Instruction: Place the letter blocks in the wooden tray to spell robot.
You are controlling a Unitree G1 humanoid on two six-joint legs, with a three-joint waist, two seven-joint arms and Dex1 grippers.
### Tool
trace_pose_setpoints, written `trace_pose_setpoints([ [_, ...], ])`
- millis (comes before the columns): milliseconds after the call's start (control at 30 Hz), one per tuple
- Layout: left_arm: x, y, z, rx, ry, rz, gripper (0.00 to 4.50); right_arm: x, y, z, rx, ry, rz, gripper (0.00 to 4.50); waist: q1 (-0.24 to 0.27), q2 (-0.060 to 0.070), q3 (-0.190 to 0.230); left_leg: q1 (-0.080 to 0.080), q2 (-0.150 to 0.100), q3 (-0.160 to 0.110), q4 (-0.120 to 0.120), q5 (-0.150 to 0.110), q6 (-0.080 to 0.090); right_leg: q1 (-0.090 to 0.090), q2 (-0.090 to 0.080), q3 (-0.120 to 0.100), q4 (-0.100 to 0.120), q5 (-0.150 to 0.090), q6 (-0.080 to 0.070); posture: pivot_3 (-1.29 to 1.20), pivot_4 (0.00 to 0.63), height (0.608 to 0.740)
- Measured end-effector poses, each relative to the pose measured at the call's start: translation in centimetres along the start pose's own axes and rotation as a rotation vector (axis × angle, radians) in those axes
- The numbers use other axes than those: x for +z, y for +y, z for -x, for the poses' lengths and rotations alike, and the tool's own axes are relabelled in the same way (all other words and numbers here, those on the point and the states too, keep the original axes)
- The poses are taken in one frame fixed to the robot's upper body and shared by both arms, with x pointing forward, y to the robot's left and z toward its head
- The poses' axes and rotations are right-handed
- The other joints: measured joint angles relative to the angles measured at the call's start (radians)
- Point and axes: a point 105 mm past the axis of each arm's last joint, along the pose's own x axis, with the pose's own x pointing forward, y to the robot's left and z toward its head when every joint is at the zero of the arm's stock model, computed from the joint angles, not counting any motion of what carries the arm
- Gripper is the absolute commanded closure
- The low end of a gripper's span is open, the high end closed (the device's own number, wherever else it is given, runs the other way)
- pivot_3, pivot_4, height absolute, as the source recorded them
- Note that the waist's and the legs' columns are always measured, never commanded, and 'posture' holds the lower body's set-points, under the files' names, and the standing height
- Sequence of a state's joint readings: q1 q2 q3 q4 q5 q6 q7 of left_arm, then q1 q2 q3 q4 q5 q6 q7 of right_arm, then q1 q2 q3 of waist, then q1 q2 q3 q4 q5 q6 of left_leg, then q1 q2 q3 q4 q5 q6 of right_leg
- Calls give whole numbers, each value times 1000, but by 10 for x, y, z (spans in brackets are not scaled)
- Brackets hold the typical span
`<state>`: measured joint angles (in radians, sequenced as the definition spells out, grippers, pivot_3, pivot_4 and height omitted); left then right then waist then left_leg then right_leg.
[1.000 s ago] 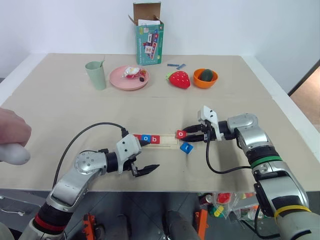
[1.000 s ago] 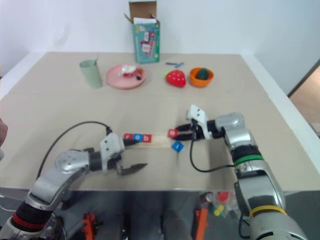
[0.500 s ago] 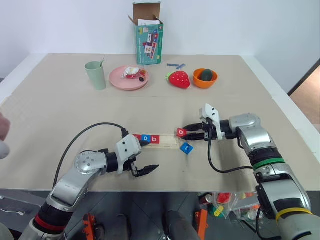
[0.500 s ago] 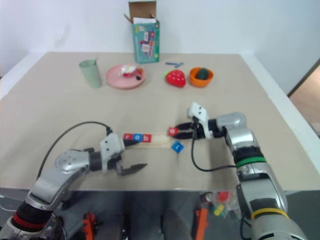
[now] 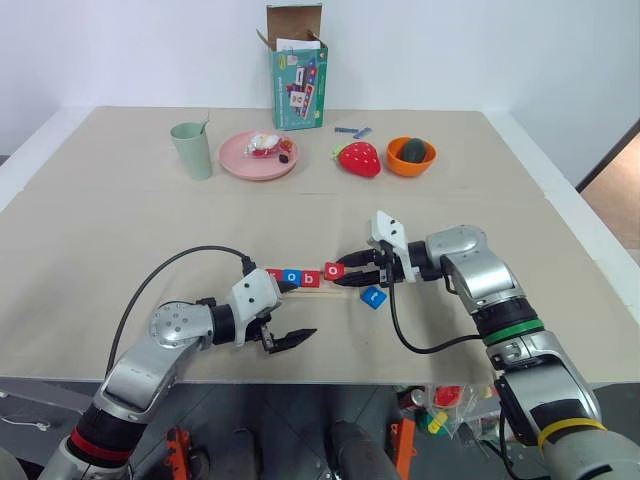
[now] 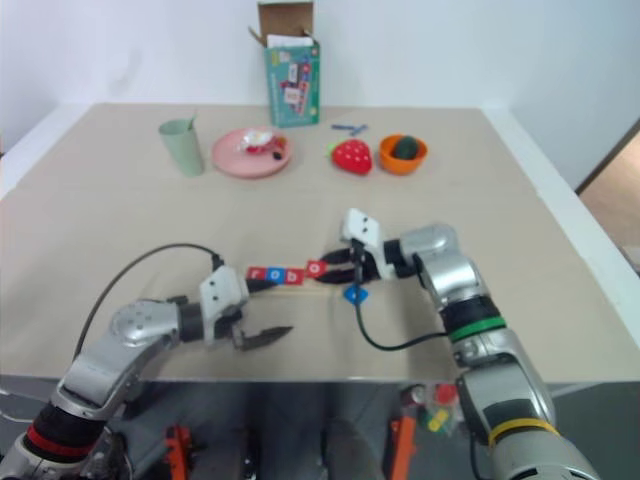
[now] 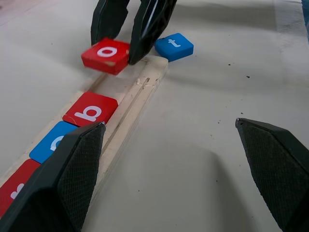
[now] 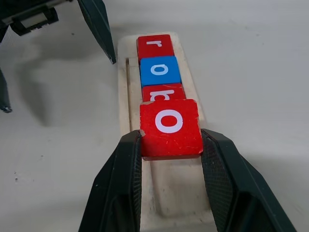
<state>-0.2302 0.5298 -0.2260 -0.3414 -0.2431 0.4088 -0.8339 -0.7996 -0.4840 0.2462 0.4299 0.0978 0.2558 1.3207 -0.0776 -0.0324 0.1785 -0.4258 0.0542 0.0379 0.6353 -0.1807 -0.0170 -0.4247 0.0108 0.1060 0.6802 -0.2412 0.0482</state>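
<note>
The right gripper [image 8: 170, 145], jaws closed on the red "o" block [image 8: 170, 127] above the wooden tray [image 7: 145, 92], could drop it crooked onto "b" [image 7: 90, 111]; left gripper [image 7: 176, 159] jaws gape empty.

A long pale wooden tray [image 8: 124, 96] lies on the table with a red "r" tile [image 8: 155, 45], a blue "o" tile [image 8: 160, 70] and a red "b" tile [image 8: 163, 92] lying flat in its recess, touching in a row. A second red "o" tile [image 8: 169, 127] sits raised over the tray, just beside the "b". A blue "t" tile [image 7: 174, 46] lies flat on the table near the tray's end.
</note>
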Motion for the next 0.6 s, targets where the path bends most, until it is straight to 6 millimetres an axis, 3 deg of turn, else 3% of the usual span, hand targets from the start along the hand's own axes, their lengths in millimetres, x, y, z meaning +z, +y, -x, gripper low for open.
trace_pose_setpoints([
  [600, 6, 8, 4, 51, -42, 14, 0, -11, -6, -10, 1, 55, 0, 3330, 0, 0, 0, 0, 0, 0, 0, 0, 0, 0, 0, 0, 0, 0, 0, 0, 150, 740],
])
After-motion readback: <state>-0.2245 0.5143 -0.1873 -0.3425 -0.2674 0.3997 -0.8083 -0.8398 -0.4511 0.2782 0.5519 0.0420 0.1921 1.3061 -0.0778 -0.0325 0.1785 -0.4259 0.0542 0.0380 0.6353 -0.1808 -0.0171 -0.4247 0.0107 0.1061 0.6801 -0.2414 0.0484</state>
